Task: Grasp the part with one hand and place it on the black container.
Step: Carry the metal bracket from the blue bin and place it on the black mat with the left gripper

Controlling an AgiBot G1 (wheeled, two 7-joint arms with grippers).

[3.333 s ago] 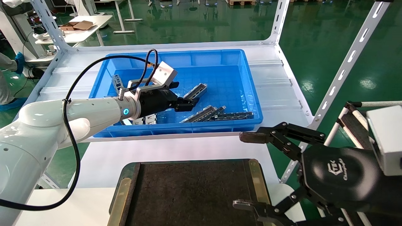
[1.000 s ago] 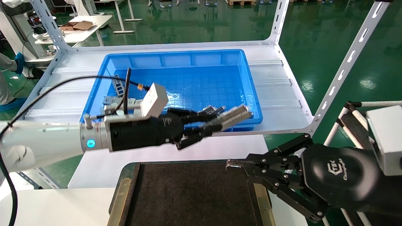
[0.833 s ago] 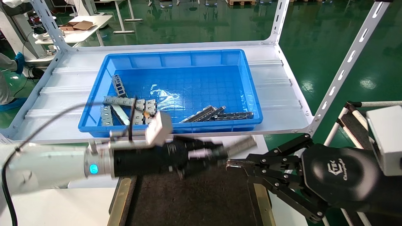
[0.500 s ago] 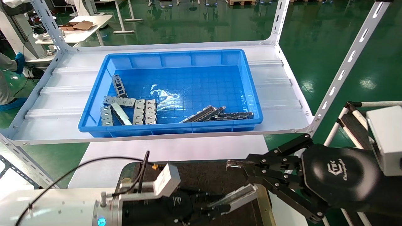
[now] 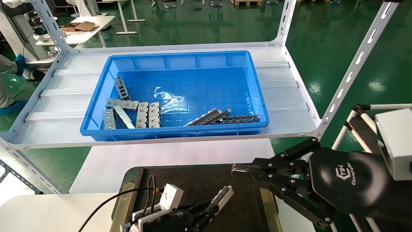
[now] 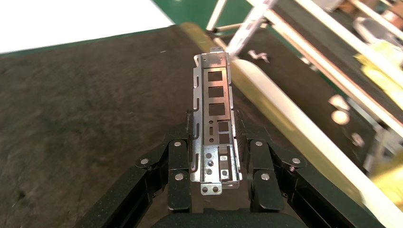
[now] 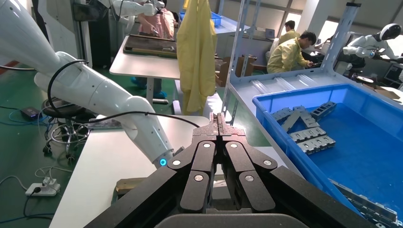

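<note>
**While the tray waits, a metal channel comes in low**

Clamped between the fingers of the left gripper (image 6: 216,156), the part (image 6: 214,118) hangs just above the black container (image 5: 199,180), tilted upward, apparently not yet touching the felt. Placing is under way; next comes lowering it flat, then opening. Half a second ago the arm sat higher and farther right. The right gripper (image 5: 238,168), pressed closed and empty, idles by the tray's right edge.

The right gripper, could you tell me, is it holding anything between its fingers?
No, the right gripper has its fingers shut together with nothing between them, beside the black container.
</note>
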